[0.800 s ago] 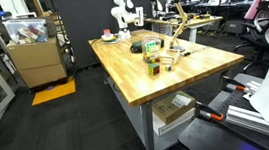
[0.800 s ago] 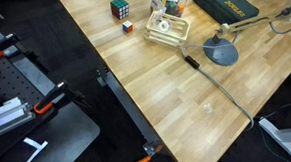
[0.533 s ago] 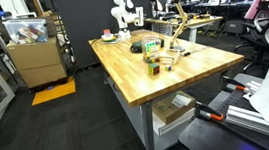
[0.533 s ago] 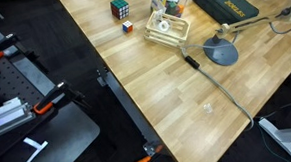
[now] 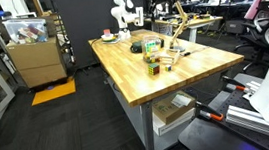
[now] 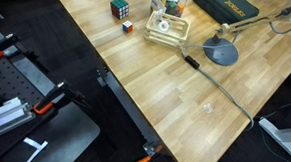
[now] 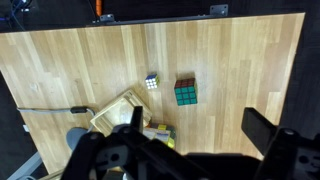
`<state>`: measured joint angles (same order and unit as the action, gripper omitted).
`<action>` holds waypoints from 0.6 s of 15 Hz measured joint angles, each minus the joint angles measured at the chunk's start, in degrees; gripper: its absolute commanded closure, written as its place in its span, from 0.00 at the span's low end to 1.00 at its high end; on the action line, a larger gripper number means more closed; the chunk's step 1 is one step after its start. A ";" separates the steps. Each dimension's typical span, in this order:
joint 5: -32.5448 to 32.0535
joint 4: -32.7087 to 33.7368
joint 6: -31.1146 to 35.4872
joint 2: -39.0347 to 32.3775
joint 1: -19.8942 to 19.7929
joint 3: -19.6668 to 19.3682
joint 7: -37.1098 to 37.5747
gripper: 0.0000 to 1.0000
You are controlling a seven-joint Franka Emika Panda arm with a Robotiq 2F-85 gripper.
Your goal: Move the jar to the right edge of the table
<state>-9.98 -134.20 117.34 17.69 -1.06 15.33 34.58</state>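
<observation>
Okay, quick read on this one; looking straight down through the wrist view from well above the table [image 7: 250,60], with the gripper [image 7: 197,122] hanging at the bottom of the frame, fingers [image 7: 137,118] spread wide and holding nothing; not touching a thing.

Spotted the jar [image 7: 160,133] low in that frame, a bit left of centre, tucked right by the left-hand finger and partly hidden behind the gripper body; sitting just beside the wooden tray [image 7: 122,108], below the small cube [image 7: 152,82] and down-left of the multicoloured cube [image 7: 185,92]. Easier to read in an exterior view: jar [image 5: 152,47] mid-frame, standing upright, near the low dark round object [image 5: 137,48]; barely peeking in at the top edge of an exterior view [image 6: 165,0], just above the tray.

Key relation, going by the wrist frame: jar off toward the lower left of the point between the fingers, long axis vertical. So probably a small shift toward that lower-left corner first, then straight down with the jaws straddling the sides; worth watching the tray side, very little room there for a finger.

Can't pin down the table's right edge from these shots; not guessing.
</observation>
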 measured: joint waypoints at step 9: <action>-2.94 1.66 -0.66 -2.48 0.40 -0.62 0.56 0.00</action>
<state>-12.92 -132.54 116.68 15.21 -0.67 14.71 35.14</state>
